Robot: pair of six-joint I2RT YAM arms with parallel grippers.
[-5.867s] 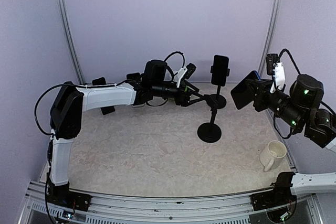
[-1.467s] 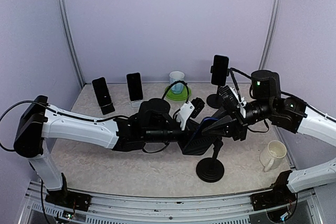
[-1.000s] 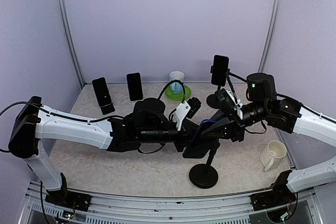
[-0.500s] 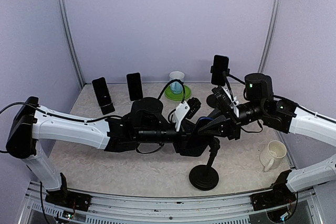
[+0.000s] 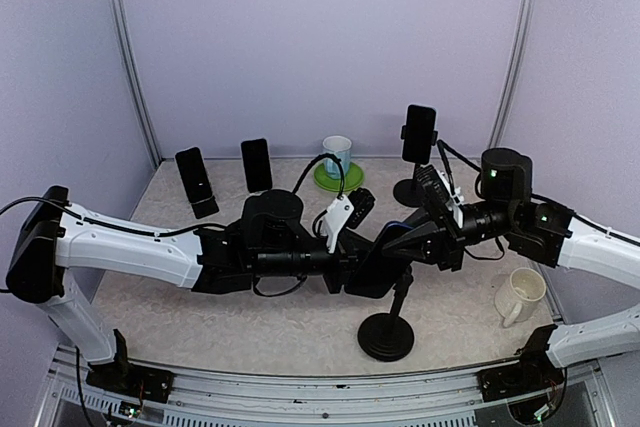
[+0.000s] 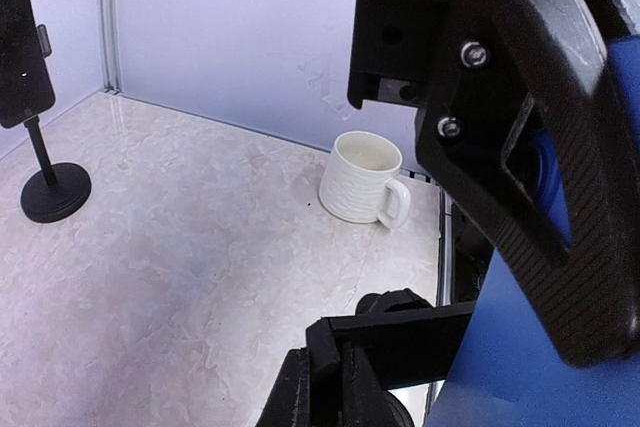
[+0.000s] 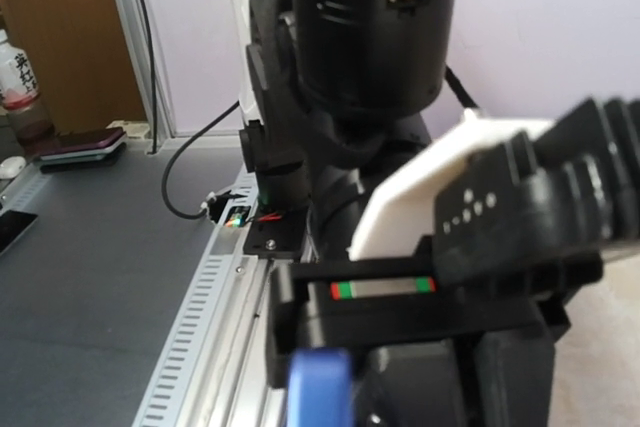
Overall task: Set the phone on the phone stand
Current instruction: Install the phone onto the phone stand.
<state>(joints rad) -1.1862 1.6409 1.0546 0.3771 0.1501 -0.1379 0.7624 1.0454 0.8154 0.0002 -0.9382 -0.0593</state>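
Observation:
The phone (image 5: pixel 392 247), in a blue case, is held mid-air at the table's centre with my right gripper (image 5: pixel 405 245) shut on it. Its blue edge shows as a small strip at the bottom of the right wrist view (image 7: pixel 320 392) and fills the lower right of the left wrist view (image 6: pixel 530 367). The black phone stand (image 5: pixel 388 337) stands just below on its round base. My left gripper (image 5: pixel 352 269) is shut on the stand's black cradle bar (image 6: pixel 400 342), its fingers (image 6: pixel 300 397) pinching the bar's end. Phone and cradle are close together; whether they touch is hidden.
A white mug (image 5: pixel 520 295) sits at the right, also in the left wrist view (image 6: pixel 362 177). A second stand holding a phone (image 5: pixel 418 137) is at the back. Two phones (image 5: pixel 193 182) (image 5: pixel 257 165) lean at the back left, beside a cup on a green plate (image 5: pixel 338 162).
The right arm has moved in toward the centre and down with the phone. The left arm has moved toward the front of the table, the stand with it. Both grippers stay shut.

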